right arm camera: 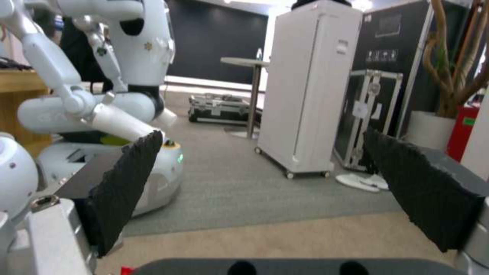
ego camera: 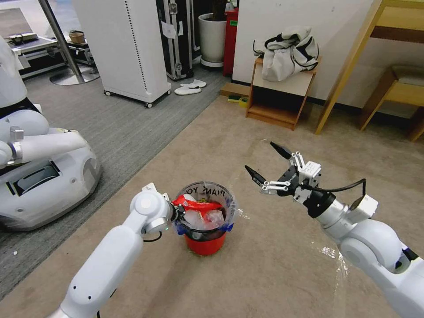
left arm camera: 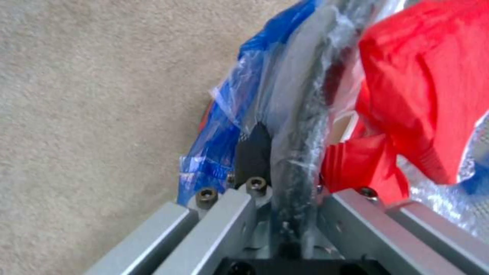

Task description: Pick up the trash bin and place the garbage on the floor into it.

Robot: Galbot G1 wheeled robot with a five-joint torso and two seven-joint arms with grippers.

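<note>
Collection stage near its end: left gripper (ego camera: 176,215) clamped on the rim of the trash bin (ego camera: 205,242), standing on the floor (ego camera: 274,274) and holding red wrappers (ego camera: 196,204), while the right gripper (ego camera: 268,166), fingers spread and empty, hovers beside it, needing further litter located.

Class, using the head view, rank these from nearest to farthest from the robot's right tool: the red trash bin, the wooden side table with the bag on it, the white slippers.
Measured from the right tool, open above the floor:
1. Trash bin, just to its left, held by the left tool.
2. Wooden side table, ahead by the wall.
3. White slippers, far ahead on the left, on grey carpet.
</note>
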